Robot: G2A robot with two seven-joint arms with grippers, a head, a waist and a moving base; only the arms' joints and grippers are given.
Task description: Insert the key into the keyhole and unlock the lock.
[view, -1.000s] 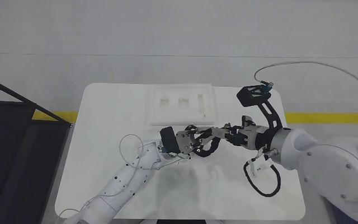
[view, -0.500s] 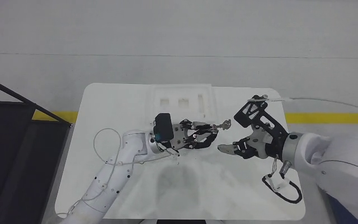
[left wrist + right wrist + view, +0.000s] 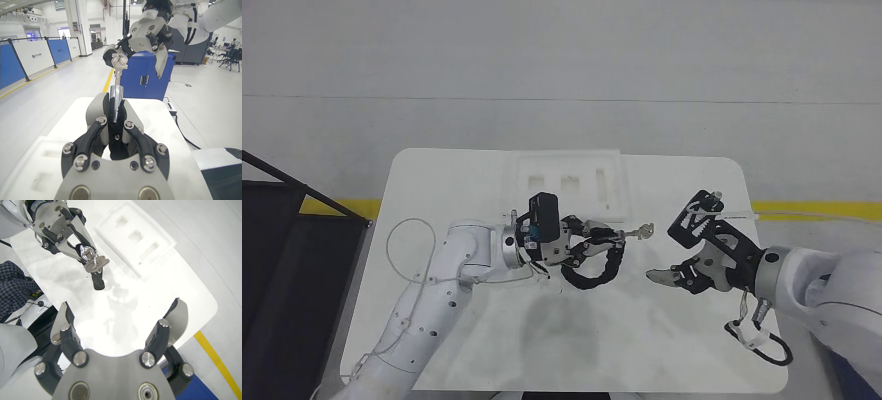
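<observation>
**Key sits in the lock, right hand is open**

The left gripper (image 3: pixel 115 102) is closed tight on the lock (image 3: pixel 116 92), above the middle of the table (image 3: pixel 442 200). Its fingers (image 3: pixel 94 108) hide most of the shiny lock body. The black cable (image 3: pixel 594 275) hangs in a loop under it, and part of the loop is hidden behind the gripper. The key (image 3: pixel 120 62) sticks out of the keyhole and points to the right. Its tip is inside the lock, so you cannot see how deep it goes. You cannot tell if the lock is unlocked.

Next comes a bare gap of table. Then the right gripper (image 3: pixel 121 304), fingers wide apart, holding nothing, near the table's right edge. A white foam tray (image 3: pixel 562 185) lies by the far edge.
</observation>
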